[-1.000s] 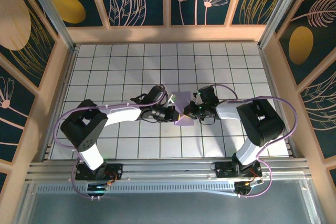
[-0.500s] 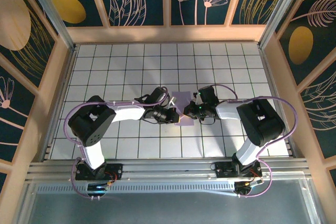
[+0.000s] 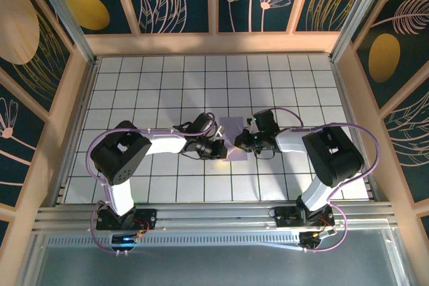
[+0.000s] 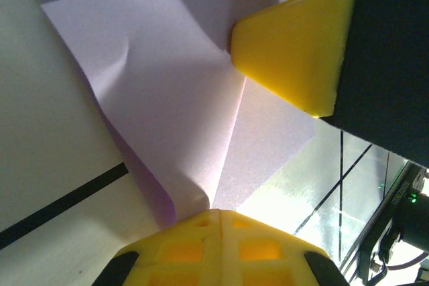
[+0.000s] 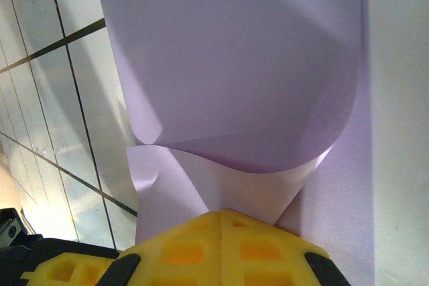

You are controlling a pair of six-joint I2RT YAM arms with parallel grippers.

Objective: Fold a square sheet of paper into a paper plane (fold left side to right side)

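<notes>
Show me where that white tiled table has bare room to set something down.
Bare: the far rows of the white gridded table along the wooden back wall, and the near tiles between the left arm base and right arm base. Crowded: the centre, where the left gripper and right gripper pinch the lavender paper sheet.

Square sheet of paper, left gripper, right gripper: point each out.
square sheet of paper [image 4: 167,118]: left wrist view, flat middle of the sheet.
left gripper [image 4: 220,213]: left wrist view, tips of shut yellow fingers pinching the paper.
right gripper [image 5: 221,213]: right wrist view, tips of shut yellow fingers pinching the paper.
</notes>
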